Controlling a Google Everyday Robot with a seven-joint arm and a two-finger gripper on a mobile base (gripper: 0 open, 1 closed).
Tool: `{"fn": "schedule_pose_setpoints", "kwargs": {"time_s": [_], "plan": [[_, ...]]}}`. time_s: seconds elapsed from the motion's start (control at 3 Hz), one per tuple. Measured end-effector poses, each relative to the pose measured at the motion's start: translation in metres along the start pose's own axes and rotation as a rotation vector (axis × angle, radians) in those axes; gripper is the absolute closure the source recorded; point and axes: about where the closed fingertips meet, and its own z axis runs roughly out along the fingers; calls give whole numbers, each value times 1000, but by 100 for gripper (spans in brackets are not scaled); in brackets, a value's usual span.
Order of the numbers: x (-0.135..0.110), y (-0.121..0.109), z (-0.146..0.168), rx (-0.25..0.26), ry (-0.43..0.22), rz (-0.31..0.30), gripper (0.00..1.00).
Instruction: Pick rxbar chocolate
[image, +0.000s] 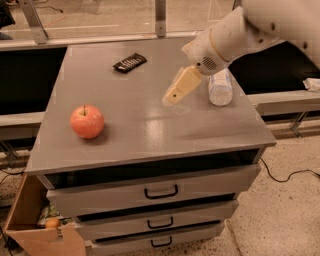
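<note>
The rxbar chocolate (129, 62) is a small flat black bar with whitish lettering. It lies at the back of the grey cabinet top (140, 130), left of centre. My gripper (171, 97) is tan and hangs from the white arm that comes in from the upper right. It is over the middle of the top, right of the bar and nearer the front, well apart from it. It holds nothing that I can see.
A red apple (87, 121) sits on the left of the top. A clear plastic bottle (220, 86) is at the right edge, just right of the gripper. Drawers with handles are below, and an open cardboard box (35, 225) stands at the lower left.
</note>
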Motion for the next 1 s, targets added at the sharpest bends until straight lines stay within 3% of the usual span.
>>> {"fn": "schedule_pose_setpoints", "kwargs": {"time_s": [0.67,1.0], "plan": [[-61,-32,84,50,-174,113,0],[-76,-63,123,87,-226,155,0]]}}
